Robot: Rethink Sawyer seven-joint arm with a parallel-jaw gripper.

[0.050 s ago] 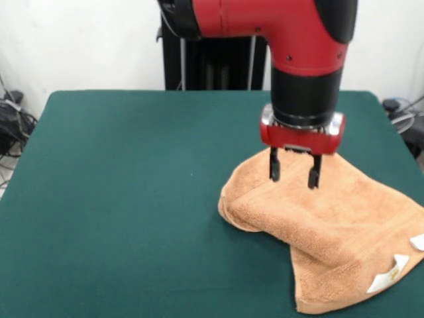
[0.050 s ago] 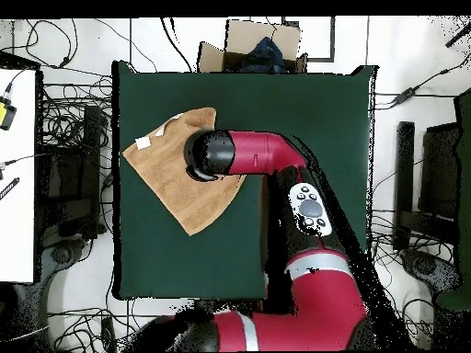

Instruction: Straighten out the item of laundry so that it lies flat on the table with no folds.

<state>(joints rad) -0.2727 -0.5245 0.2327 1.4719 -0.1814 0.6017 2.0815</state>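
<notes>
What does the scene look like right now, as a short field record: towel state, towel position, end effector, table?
towel: orange-tan towel, folded over on itself, not yet flat
towel position: toward one side of the table, white tags at its near edge in the front view
end effector: end effector open, fingers pointing down just above the towel's folded part, holding nothing
table: green table, most of its top not covered by the towel

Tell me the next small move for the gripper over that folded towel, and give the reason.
Probably lower the gripper straight down onto the folded layer. Its fingers are open and empty, hanging just above the towel, which lies doubled over on the table with a thick fold along its front edge. Gripping that upper layer would let the arm pull the fold open.
</notes>
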